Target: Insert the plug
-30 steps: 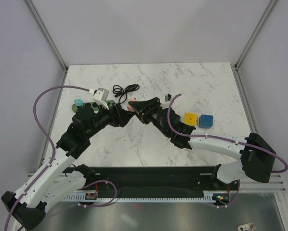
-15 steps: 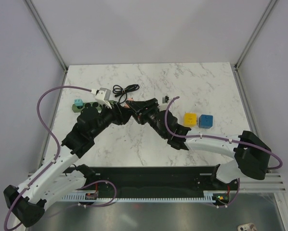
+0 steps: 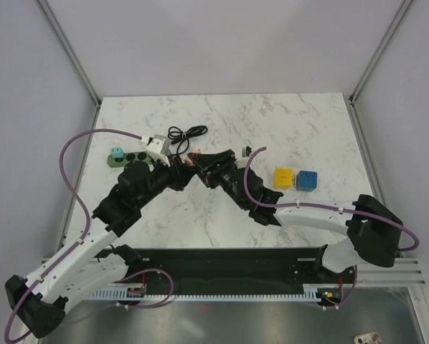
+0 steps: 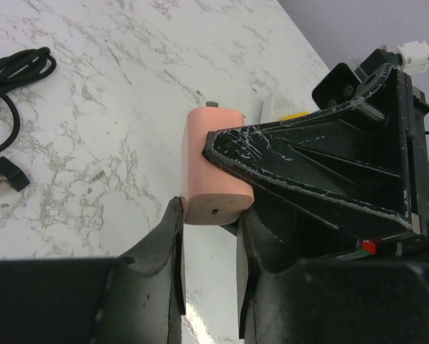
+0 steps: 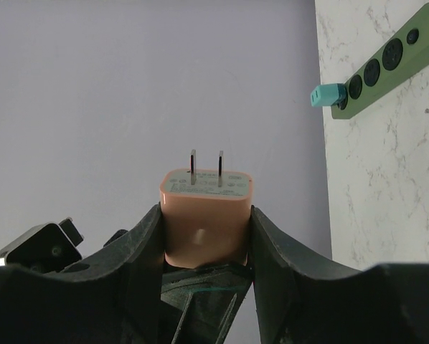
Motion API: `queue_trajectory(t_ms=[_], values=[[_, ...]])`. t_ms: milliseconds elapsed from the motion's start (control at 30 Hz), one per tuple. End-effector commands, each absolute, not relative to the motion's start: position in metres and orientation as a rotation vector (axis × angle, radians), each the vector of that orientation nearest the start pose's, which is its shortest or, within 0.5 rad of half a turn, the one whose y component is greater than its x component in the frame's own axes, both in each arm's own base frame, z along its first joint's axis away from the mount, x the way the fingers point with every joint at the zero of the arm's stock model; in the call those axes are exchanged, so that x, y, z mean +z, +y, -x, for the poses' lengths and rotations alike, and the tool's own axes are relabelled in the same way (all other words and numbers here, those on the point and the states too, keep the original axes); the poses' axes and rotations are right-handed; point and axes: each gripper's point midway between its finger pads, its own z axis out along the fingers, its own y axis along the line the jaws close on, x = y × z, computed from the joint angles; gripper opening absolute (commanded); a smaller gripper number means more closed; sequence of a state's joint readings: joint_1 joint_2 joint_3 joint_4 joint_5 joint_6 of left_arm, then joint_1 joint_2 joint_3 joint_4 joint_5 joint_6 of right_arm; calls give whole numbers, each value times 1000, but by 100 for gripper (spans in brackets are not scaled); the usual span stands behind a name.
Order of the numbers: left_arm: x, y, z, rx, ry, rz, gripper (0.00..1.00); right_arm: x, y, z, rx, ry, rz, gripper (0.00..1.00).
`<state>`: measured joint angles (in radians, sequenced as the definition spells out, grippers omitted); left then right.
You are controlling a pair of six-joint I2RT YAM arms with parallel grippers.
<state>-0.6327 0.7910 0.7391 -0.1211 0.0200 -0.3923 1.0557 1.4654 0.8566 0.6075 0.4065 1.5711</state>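
Coiled black cable [image 3: 186, 133] upper centre-left on white marble table [image 3: 293, 122], yellow block [image 3: 283, 177] just beside blue block [image 3: 307, 180], centre right

Your left end effector [image 4: 209, 222] and right end effector [image 5: 206, 215] nose to nose on the pink plug [image 4: 214, 143], cable [image 3: 186, 133] near behind, strip [image 5: 383, 63] left, open counter [image 3: 286, 122] beyond.

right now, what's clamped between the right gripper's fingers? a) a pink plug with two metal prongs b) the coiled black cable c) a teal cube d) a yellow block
a: in the right wrist view the right gripper has its fingers pressed against both sides of the pink plug, whose two prongs stick out past the fingertips.
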Motion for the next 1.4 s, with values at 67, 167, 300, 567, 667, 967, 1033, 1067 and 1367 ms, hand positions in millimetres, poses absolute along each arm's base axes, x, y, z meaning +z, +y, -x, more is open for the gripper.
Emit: queue_trajectory(t_ms=[67,167,300,567,667,967,1033,1067,1367], values=[[316,-201,-249,-849,1660,-100,26,303,398,-246,1756,1614,-804,8],[320,-197,-247,-851,1624,-100,55,309,397,-245,1787,1598,-821,6],[323,-198,-253,-798,1557,-159,56,322,402,-241,1908,1564,-875,7],[334,-203,-266,-708,1500,-262,37,342,396,-237,2030,1453,-946,3],[334,-204,-266,-712,1499,-269,19,346,398,-233,2033,1457,-935,4],[315,-218,-254,-837,1616,-265,2,346,408,-226,2076,1444,-879,44],[307,-216,-248,-848,1672,-245,2,348,406,-228,2072,1427,-849,61],[307,-213,-246,-849,1681,-232,2,346,406,-227,2069,1431,-833,66],[315,-204,-213,-931,1784,-202,2,308,383,-222,2002,1524,-731,89]])
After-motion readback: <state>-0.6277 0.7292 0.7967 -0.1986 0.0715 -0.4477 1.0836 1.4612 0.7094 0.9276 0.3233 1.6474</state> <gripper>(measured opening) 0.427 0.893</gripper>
